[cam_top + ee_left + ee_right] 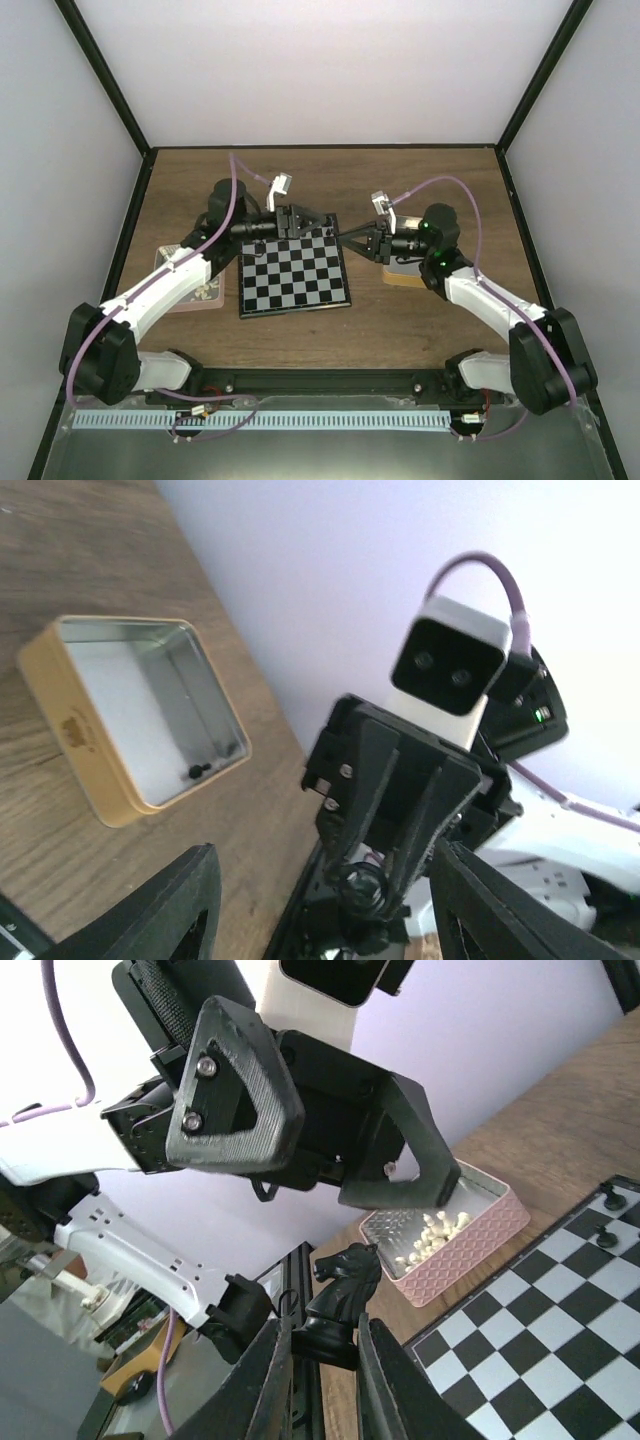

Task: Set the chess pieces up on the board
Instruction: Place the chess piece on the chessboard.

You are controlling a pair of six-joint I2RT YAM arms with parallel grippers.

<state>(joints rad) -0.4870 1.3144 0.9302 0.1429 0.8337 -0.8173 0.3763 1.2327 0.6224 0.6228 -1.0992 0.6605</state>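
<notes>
Seen from above, the board (295, 275) lies on the bench (400, 330) between the two arms. The left pincer (300, 222) hangs over the board's far edge. The right pincer (353, 237) is just off the board's far right corner, tip to tip with the left one. A pink tray (205, 297) sits just left of the board, and a tin (400, 279) sits right of it, under the right arm.

From the left wrist, the left pincer's fingers (190, 905) are spread wide and hold nothing. The tin beyond has a couple of dark pieces (196, 771) in one corner.

From the right wrist, the right pincer is clamped on an upright black knight (342, 1295), held in the air beside the board. Two black pieces (612, 1200) stand on squares at the board's rim. The pink tray beyond the board holds pale pieces (435, 1235).
</notes>
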